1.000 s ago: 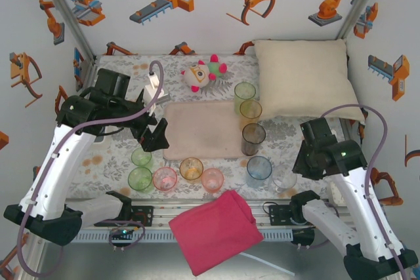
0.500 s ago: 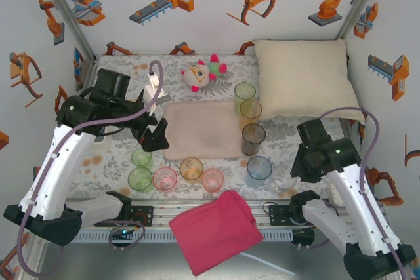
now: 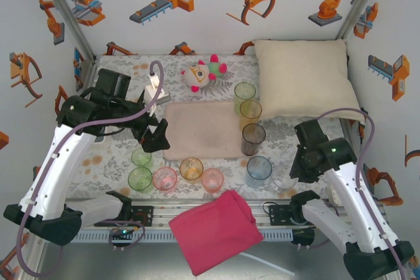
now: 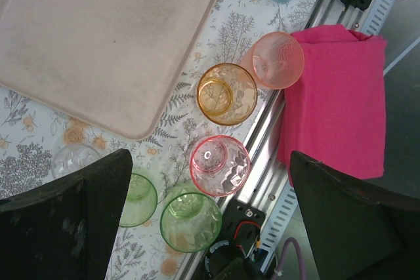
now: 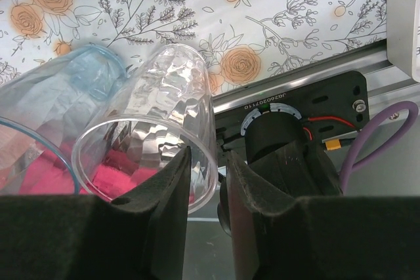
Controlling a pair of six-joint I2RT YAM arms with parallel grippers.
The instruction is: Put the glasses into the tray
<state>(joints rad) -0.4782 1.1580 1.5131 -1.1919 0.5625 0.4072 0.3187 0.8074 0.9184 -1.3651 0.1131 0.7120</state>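
Observation:
The pale pink-beige tray (image 3: 200,129) (image 4: 111,37) lies mid-table with nothing on it. Green (image 3: 245,90), yellow (image 3: 250,109), smoky grey (image 3: 253,137) and blue (image 3: 259,168) glasses stand in a line off its right edge. Two green (image 3: 140,178), a pink (image 3: 165,178) (image 4: 220,165), an orange (image 3: 191,168) (image 4: 227,94) and a salmon glass (image 3: 212,178) (image 4: 277,60) stand along the front. My left gripper (image 3: 156,136) (image 4: 210,162) hovers wide open above them. My right gripper (image 3: 293,174) (image 5: 207,159) straddles the clear glass's (image 3: 285,180) (image 5: 154,116) rim, fingers narrowly apart, not clamped.
A red cloth (image 3: 213,227) (image 4: 335,96) lies over the front rail below the salmon glass. A cream pillow (image 3: 302,77) fills the back right and a plush toy (image 3: 205,73) sits behind the tray. Another small clear glass (image 4: 75,159) stands by the tray's near-left corner.
My right arm has shifted a little to the left and down onto the clear glass. The left arm and the glasses have stayed put.

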